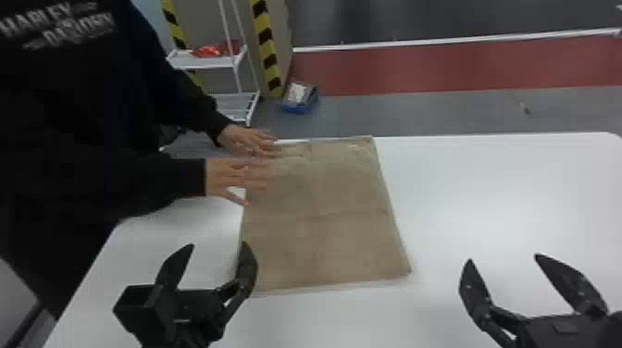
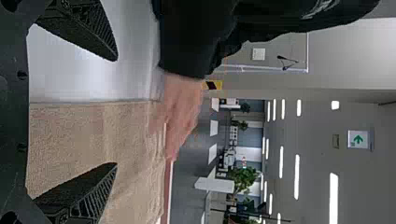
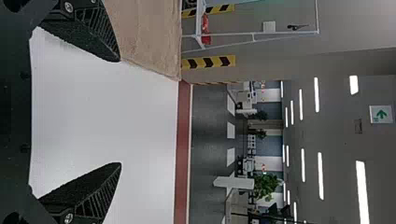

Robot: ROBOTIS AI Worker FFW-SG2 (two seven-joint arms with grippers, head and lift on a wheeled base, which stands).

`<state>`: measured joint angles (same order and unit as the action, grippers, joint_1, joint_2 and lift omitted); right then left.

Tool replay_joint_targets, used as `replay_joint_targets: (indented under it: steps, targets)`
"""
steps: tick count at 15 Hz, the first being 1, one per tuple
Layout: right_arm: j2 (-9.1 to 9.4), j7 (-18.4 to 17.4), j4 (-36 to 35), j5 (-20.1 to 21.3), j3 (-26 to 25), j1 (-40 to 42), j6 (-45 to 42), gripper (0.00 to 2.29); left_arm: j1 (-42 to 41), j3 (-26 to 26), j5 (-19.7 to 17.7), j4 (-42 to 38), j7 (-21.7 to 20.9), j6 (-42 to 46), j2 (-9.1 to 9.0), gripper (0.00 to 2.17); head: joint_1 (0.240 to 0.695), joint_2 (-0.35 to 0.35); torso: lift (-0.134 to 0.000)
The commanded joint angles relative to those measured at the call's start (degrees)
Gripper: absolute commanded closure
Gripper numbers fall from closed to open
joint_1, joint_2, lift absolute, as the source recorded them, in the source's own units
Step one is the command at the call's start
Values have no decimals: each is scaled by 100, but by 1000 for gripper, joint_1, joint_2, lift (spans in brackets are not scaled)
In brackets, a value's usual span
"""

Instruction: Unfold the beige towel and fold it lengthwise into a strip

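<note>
The white tabletop (image 1: pixel 500 185) carries the beige towel (image 1: pixel 324 240), spread flat, with creases crossing it. The left pincer (image 1: pixel 218 244) stands open at the towel's near left corner; in the head view its inner finger overlaps the towel's left edge, while the outer one is seen against the tabletop. The right pincer (image 1: pixel 503 257), also open and holding nothing, is to the right of the towel, apart from it. A person's two hands, the nearer (image 1: pixel 236 178) and the farther (image 1: pixel 247 140), are at the towel's far left part, palms down.
</note>
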<state>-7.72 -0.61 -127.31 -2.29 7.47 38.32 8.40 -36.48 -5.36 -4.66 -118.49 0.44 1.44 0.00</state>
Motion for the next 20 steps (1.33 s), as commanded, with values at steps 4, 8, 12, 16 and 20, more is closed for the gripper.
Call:
replay_joint_targets:
  steps: [4,8,12,16,20]
  targets:
    - [8,0,31,0,9,-9,0,83,0,9,0,45,-8,18,-15,76,695,168,-126]
    - [8,0,40,0,9,-35,18,83,9,9,0,63,-8,18,-15,76,695,168,-126]
    - [8,0,75,0,9,-53,18,83,18,17,0,89,-8,18,-15,76,695,167,-126]
    - [8,0,101,0,9,-61,18,83,35,17,0,107,-8,18,-15,76,695,166,-126]
    - [16,0,136,0,9,-97,18,83,53,17,0,115,-8,18,-15,76,695,166,-126]
